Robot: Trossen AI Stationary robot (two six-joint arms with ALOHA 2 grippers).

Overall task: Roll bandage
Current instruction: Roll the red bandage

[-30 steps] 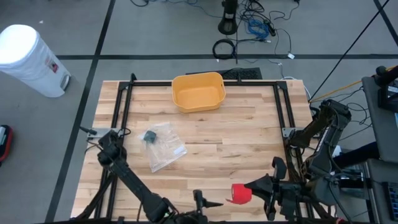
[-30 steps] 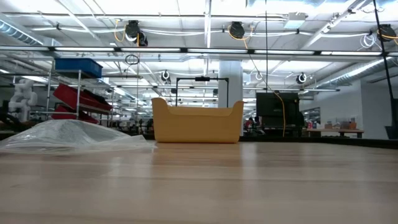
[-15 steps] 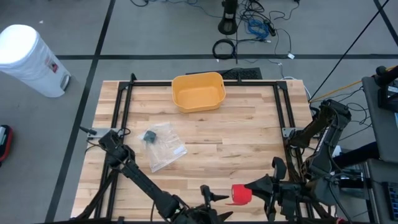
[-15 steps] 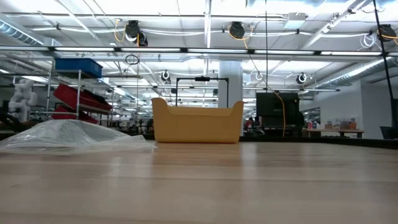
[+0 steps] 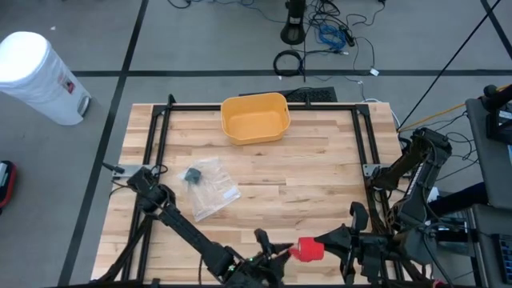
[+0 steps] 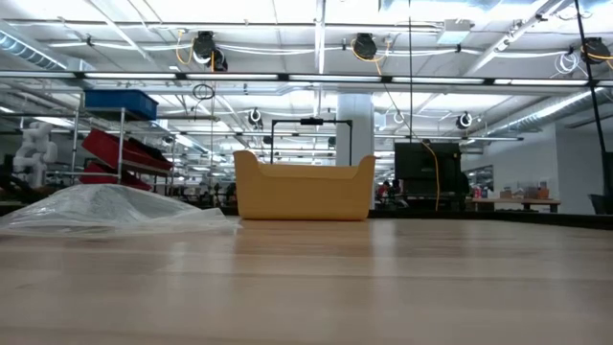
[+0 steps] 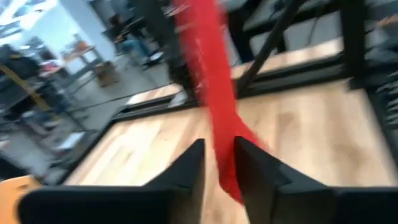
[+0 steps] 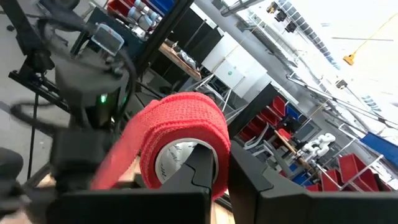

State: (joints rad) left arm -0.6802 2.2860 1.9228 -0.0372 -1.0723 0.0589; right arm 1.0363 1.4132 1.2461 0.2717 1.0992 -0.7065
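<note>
At the near edge of the tabletop (image 5: pixel 320 176), toward the right corner, the right pincer (image 8: pixel 222 163) is clamped on the red bandage roll (image 5: pixel 311 250), its fingers gripping through the roll's white core (the right wrist view shows this plainly). A loose red tail (image 7: pixel 214 93) runs from the roll toward the left arm. The left pincer (image 7: pixel 217 171) sits just beside the roll at the near edge, its two dark fingers drawn close on either side of that tail; it seems pinched on the strip, though the blur in the left wrist view leaves actual contact uncertain.

Farther in, left of centre, a clear plastic bag (image 5: pixel 210 188) lies flat on the wood with a small dark item (image 5: pixel 192 175) at its far-left end. At the far edge, about the middle, stands the yellow bin (image 5: pixel 255 118), upright and open to the top. In the low view the bag (image 6: pixel 110 206) shows to the left of the bin (image 6: pixel 304 189).
</note>
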